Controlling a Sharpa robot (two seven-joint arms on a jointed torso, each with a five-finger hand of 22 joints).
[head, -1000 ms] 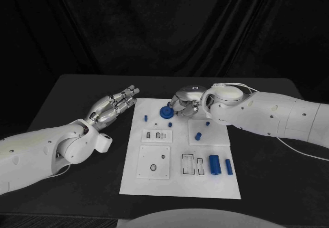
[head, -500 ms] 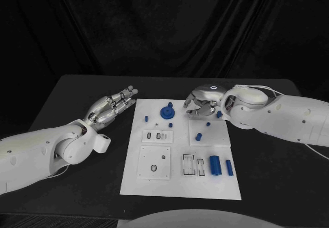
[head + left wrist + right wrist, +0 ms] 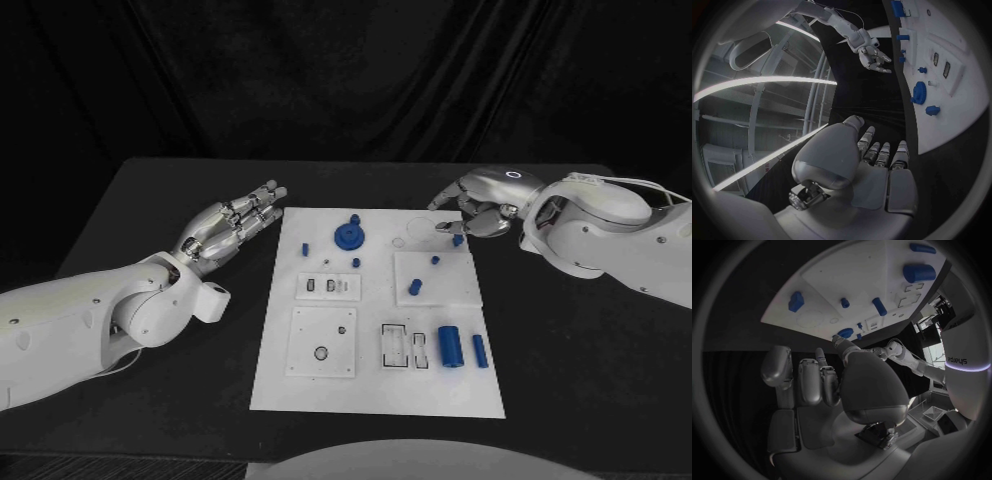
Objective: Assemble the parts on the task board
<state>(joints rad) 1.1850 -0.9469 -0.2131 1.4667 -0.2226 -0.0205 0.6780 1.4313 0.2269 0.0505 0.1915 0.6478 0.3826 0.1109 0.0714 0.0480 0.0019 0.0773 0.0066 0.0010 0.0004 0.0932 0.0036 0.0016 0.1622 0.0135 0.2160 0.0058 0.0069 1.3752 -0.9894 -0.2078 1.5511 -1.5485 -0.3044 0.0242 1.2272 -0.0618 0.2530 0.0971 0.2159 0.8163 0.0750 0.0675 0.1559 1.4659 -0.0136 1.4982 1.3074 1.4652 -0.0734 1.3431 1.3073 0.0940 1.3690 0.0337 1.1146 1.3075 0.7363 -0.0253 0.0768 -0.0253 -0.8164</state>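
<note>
Black table [image 3: 159, 200] carrying one white task board [image 3: 378, 390] at its middle, long edges running from near to far. Blue gear-like disc [image 3: 349, 237] with a knob, near the board's far edge, left of centre; same disc seen in the left wrist view [image 3: 919, 93]. Small blue peg [image 3: 306, 248], near the board's left edge beside the disc. Small blue piece [image 3: 457, 240] at the board's far right edge, just beside the right hand's fingertips; contact cannot be told. Two small blue pieces [image 3: 415, 287] on the raised white square right of centre; shapes too small to make out. Large blue cylinder [image 3: 451, 347] and slimmer blue cylinder [image 3: 480, 351], lying side by side near the board's right edge, near half. Several slotted white plates [image 3: 325, 341] along the left and middle, openings dark and hard to read. Left hand [image 3: 231, 226]: off the board's far left corner, fingers straight and apart, holding nothing. Right hand [image 3: 476, 205]: at the board's far right corner, fingers loosely curled, nothing seen in its hold; the right wrist view [image 3: 826, 390] shows the palm bare.
</note>
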